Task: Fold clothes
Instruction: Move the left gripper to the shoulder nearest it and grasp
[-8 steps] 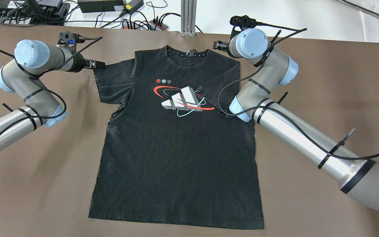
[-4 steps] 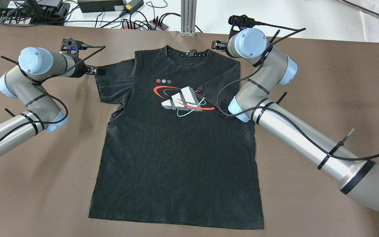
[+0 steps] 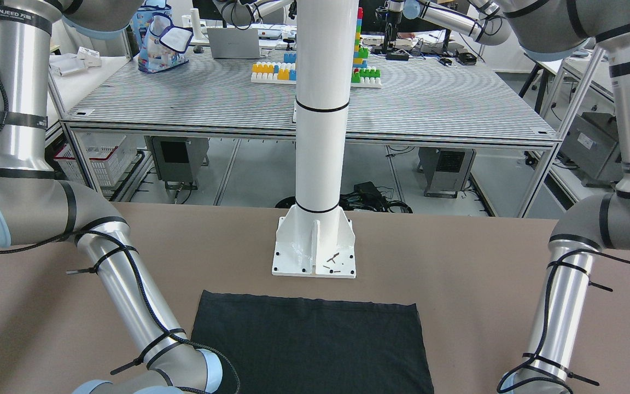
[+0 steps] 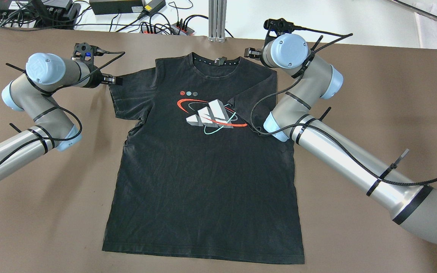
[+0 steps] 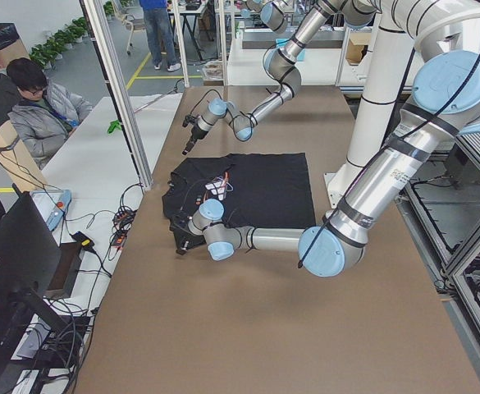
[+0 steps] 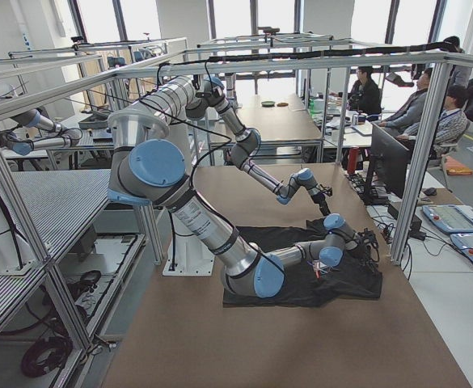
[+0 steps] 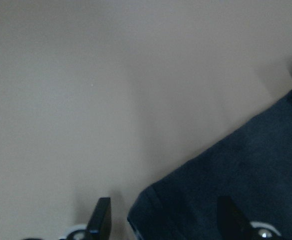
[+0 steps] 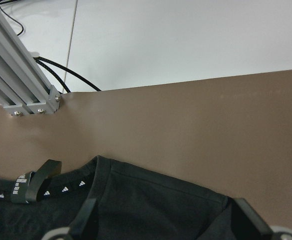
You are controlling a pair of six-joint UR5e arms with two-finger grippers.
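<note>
The black T-shirt (image 4: 203, 170) lies flat, print side up, on the brown bench (image 4: 355, 94); its long axis runs straight away from the robot, with the collar (image 4: 214, 60) at the far end and the hem nearest the robot. The sleeve on the right arm's side (image 4: 252, 102) lies turned in over the chest; the left sleeve (image 4: 129, 93) is spread out sideways, so that fold looks not yet made. The left pincer (image 4: 114, 80) sits right at that sleeve's outer end and is plainly the nearer one to it; in its wrist view the fingers (image 7: 102, 215) stand apart with the sleeve's corner lying between them (whether they touch the cloth, I cannot tell). The right pincer (image 4: 249, 52) hangs over the far shoulder just beside the collar, also parted and gripping nothing. The sleeve reaches from the left pincer inward toward the chest; the fold would probably carry it that way.
</note>
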